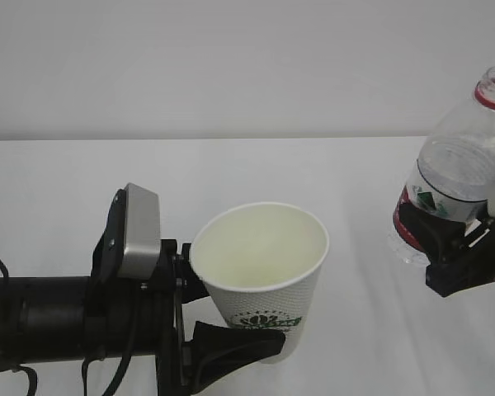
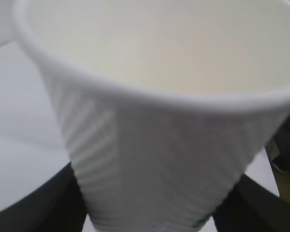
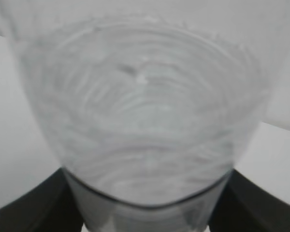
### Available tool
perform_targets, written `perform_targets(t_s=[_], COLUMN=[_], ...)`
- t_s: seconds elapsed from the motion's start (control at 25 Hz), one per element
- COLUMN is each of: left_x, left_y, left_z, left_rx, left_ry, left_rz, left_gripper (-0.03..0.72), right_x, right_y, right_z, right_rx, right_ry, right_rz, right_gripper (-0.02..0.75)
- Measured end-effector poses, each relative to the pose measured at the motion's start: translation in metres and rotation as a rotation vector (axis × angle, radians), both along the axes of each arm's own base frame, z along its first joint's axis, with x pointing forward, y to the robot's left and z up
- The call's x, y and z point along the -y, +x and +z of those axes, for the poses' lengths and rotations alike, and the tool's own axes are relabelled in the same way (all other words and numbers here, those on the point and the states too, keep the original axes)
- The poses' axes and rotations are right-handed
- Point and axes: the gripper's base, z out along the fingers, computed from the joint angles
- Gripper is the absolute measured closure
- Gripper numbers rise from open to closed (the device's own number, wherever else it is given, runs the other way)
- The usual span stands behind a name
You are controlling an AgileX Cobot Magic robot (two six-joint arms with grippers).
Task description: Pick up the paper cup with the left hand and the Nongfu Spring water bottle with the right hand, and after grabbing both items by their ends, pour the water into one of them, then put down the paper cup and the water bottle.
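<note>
Gripping the paper cup low, the left gripper risks crushing it while the right gripper, clamping the Nongfu Spring water bottle, stays still.

Plain white table, smooth matte surface

The paper cup is seen at lower centre of the frame, held upright above the bench by the left claw, whose arm is extended from the lower left. The Nongfu Spring water bottle is held at the right edge, well apart from the cup, gripped low on its body by the right claw.
</note>
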Motion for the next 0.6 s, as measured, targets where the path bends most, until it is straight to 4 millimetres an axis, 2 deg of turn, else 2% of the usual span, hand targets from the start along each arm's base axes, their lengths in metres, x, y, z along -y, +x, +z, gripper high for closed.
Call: perform_targets(t_s=[0.2,0.6], left_x=[0.000,0.009], left_y=[-0.001,0.009], left_z=[-0.002,0.005], left_rx=[-0.007,0.011], left_ry=[0.019,0.037], left_rz=[-0.016,-0.042], left_gripper=[0.171,0.171], right_x=[0.000,-0.001], right_y=[0.000,0.000], right_z=[0.000,0.000], right_rx=[-0.001,-0.001], right_ry=[-0.003,-0.005], right_rz=[0.006,0.010], right_gripper=[0.243,0.243])
